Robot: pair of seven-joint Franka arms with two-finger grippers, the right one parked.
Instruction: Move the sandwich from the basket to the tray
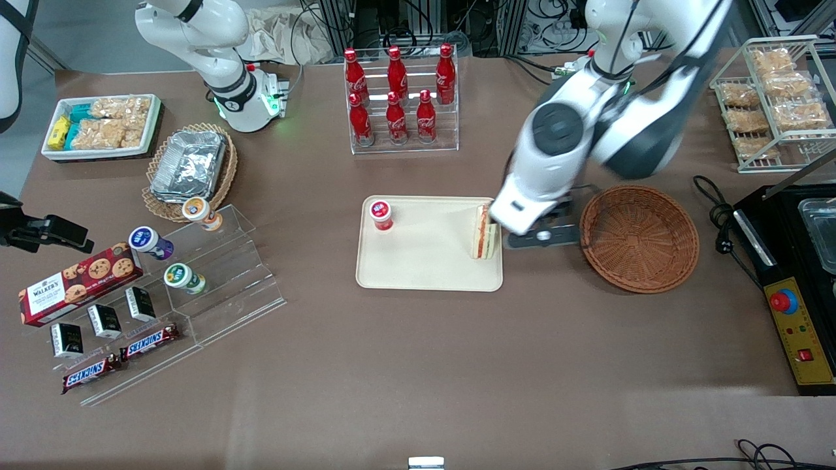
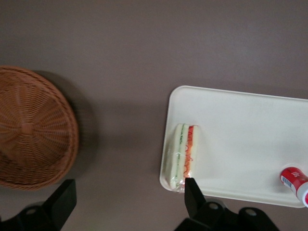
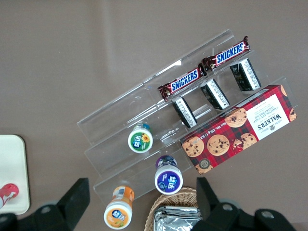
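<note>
Sandwich (image 2: pixel 182 155) stands on its edge at the tray (image 2: pixel 240 139) edge nearest the empty basket (image 2: pixel 33 134), so placement looks done. Gripper (image 2: pixel 127 204) hangs above, jaws wide, gripping nothing.

Front view high over the table, left wrist view straight down, both sharing tray (image 1: pixel 424 274) and basket (image 1: pixel 639 238)

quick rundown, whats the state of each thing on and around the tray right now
sandwich: on the tray, standing on edge at the rim nearest the basket, wrapped
tray: flat on the table, holding the sandwich and a red-capped cup
basket: empty, upright, beside the tray
gripper: open, holding nothing, above the table between basket and tray
cola bottles: upright in their clear rack
</note>
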